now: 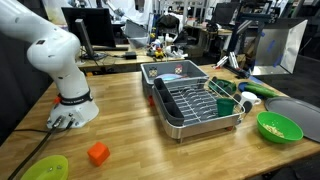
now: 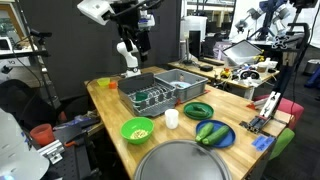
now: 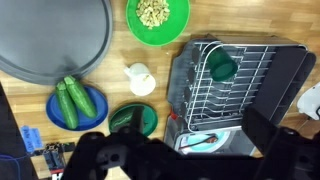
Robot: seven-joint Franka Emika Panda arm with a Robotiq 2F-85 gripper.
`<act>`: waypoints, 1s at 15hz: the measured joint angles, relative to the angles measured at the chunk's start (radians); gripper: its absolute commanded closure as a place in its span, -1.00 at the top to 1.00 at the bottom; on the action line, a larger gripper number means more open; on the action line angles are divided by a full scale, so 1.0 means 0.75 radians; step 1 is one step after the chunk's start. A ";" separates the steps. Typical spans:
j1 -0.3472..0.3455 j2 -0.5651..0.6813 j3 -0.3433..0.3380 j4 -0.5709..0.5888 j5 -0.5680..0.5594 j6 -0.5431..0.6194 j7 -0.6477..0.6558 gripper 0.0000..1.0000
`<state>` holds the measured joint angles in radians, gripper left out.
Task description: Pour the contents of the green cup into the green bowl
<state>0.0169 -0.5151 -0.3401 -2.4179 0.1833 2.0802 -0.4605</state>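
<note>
The green cup lies inside the wire dish rack, also visible in an exterior view. The green bowl holds pale crumbly pieces and stands on the wooden table beside the rack, visible in both exterior views. My gripper hangs high above the rack's near end, open and empty, its dark fingers spread wide. From outside, the gripper shows near the top of the picture, well clear of cup and bowl.
A white cup stands between bowl and rack. Nearby are a dark green plate, a blue plate with two cucumbers and a large grey round lid. A lime plate and an orange block lie by the robot base.
</note>
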 measured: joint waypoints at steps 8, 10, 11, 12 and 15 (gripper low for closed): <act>0.006 0.014 0.009 -0.004 0.004 0.000 -0.007 1.00; 0.006 0.015 0.015 -0.004 0.004 -0.001 -0.007 1.00; 0.012 0.020 0.019 -0.004 0.016 -0.006 -0.016 1.00; 0.028 0.035 0.022 -0.004 0.044 -0.012 -0.036 1.00; 0.118 0.132 0.030 -0.003 0.197 0.012 -0.176 1.00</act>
<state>0.1057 -0.4160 -0.3178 -2.4203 0.3313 2.0896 -0.5922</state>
